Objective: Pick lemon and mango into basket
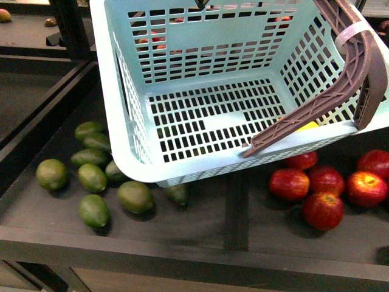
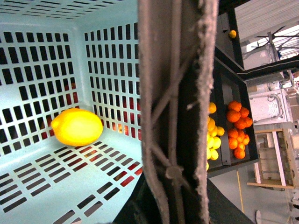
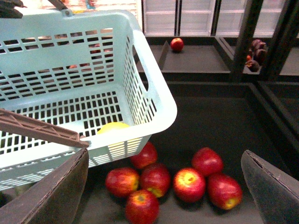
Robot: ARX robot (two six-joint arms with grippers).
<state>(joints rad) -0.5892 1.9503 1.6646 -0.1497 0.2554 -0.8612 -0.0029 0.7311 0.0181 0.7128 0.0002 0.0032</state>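
- Spanning the front view, the dark shelf (image 1: 182, 228) has a raised front lip and a divider strip that splits it into two bays. Bare floor lies open just behind the lip in both bays.
- The turquoise basket (image 1: 121, 109) hangs tilted over both bays and takes up most of the room above them. Its near rim overlaps the back of both fruit piles; I cannot tell whether it touches them.
- The brown handle (image 1: 331, 91) lies swung across the basket's right corner, with a white strap (image 1: 355, 31) looped round it. In the left wrist view it fills the middle, very close to the lens. The left gripper's fingers cannot be made out there, so their grip cannot be told.
- The right gripper (image 3: 166, 156) has its fingers (image 3: 51, 191) spread wide with nothing between them. It hangs just outside the basket's corner, apart from it, above the apples.
- Red apples (image 1: 325, 188) cluster in the right bay, the rearmost partly under the basket rim.
- Green oval fruits (image 1: 91, 176) lie scattered in the left bay.
- The lemon (image 2: 77, 127) rests on the basket's slotted floor against a lattice wall, in the low corner near the handle.
- Oranges (image 2: 238, 126) and small yellow fruits (image 2: 212, 135) sit on a far shelf, too small to say whether any is the mango.
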